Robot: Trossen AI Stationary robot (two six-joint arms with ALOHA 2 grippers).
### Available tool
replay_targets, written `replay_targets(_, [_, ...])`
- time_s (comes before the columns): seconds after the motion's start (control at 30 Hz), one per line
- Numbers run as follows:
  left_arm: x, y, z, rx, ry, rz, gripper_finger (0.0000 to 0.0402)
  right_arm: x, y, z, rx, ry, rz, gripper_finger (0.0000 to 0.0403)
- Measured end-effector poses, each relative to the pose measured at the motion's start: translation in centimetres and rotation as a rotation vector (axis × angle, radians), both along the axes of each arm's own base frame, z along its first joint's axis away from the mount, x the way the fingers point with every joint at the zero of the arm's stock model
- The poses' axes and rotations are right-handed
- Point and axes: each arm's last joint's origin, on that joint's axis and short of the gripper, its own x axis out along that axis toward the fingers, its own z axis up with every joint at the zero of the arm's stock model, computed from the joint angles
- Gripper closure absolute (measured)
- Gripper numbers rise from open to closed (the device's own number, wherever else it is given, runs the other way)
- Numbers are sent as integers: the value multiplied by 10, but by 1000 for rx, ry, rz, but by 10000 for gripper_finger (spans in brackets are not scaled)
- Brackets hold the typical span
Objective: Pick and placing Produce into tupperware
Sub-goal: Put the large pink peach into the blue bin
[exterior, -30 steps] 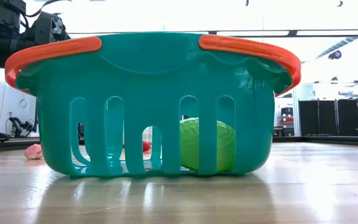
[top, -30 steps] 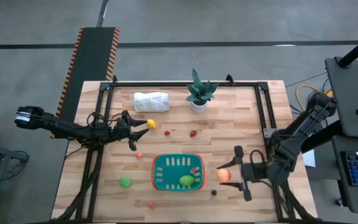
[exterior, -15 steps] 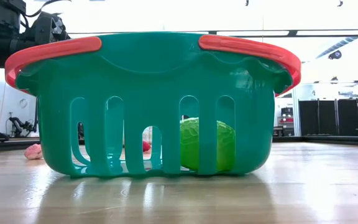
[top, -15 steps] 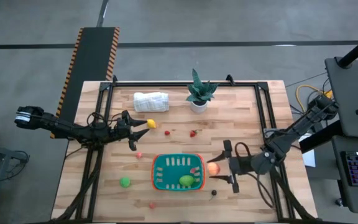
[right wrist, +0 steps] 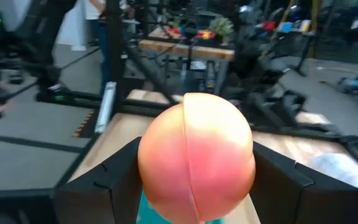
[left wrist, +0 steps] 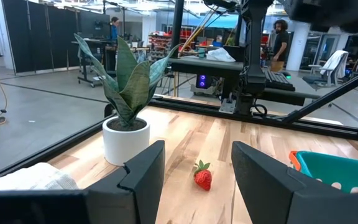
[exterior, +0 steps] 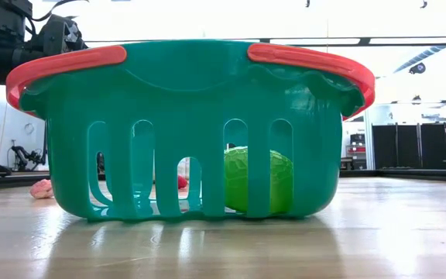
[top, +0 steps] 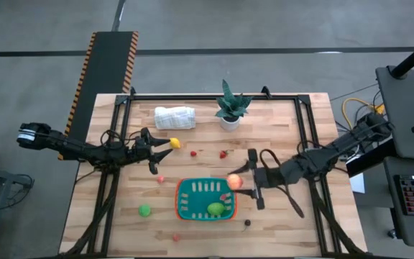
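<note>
The tupperware [top: 192, 208], teal with an orange-red rim, stands near the table's front; in the low view the tupperware [exterior: 169, 101] fills the picture. A green piece of produce [top: 215, 209] lies in it. My right gripper [top: 237, 182] is shut on an orange-pink peach [top: 233, 181] above the tupperware's right rim. At the table's left, my left gripper [top: 160, 147] hangs open and level with nothing between its fingers. A yellow lemon [top: 174, 143] lies just beyond its fingertips. A strawberry [left wrist: 202, 177] rests on the table farther off. My right gripper pinches the round peach [right wrist: 196, 155] between its two fingers [right wrist: 107, 183], one on each of its opposite sides. The fingers come in about level from the table's right side. The peach is lifted clear, over the tupperware's right rim.
A potted green plant [top: 229, 108] and a rolled white cloth [top: 175, 117] stand at the far edge. Loose on the wood lie a green ball [top: 144, 210], small red pieces [top: 161, 179] and a dark piece [top: 247, 222]. A black frame borders the table.
My right gripper has carried the peach toward the table's left and a little toward the far edge, from beside the tupperware's right end to above its right rim. The arm has swung round with it. The peach stays in the hold.
</note>
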Motion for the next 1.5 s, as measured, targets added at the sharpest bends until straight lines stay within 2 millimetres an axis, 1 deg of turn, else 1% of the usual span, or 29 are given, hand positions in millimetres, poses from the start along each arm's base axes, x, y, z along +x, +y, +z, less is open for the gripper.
replay_targets(0.07, [0,0,0,-3,-1,-1,228,7,-5,5,-12,-14,-13,176])
replay_targets(0.27, [0,0,0,-26,-8,-2,228,23,-17,28,-11,-40,55,176])
replay_targets(0.43, [0,0,0,-27,-8,-2,228,39,-21,40,-103,-6,42,176])
replay_targets(0.5, [0,0,0,-27,-9,-2,228,48,-23,48,-119,-2,57,176])
replay_targets(0.6, [0,0,0,-35,-11,-3,228,59,-24,54,-129,50,86,176])
replay_targets(0.73, [1,0,-2,-121,-18,-13,228,71,-22,54,-145,123,89,176])
replay_targets(0.83, [1,0,-3,-119,-16,-14,228,79,-19,55,-141,145,88,176])
replay_targets(1.03, [1,0,-3,-118,-13,-14,228,90,-16,49,-140,240,84,176])
replay_targets(1.13, [2,0,-4,-118,-3,-14,228,92,-17,46,-130,303,73,176])
replay_targets(1.37, [5,-1,-10,-116,38,-12,228,94,-23,29,-94,476,40,176])
replay_targets(1.5, [6,-1,-13,-114,63,-13,228,92,-25,24,-58,521,44,176])
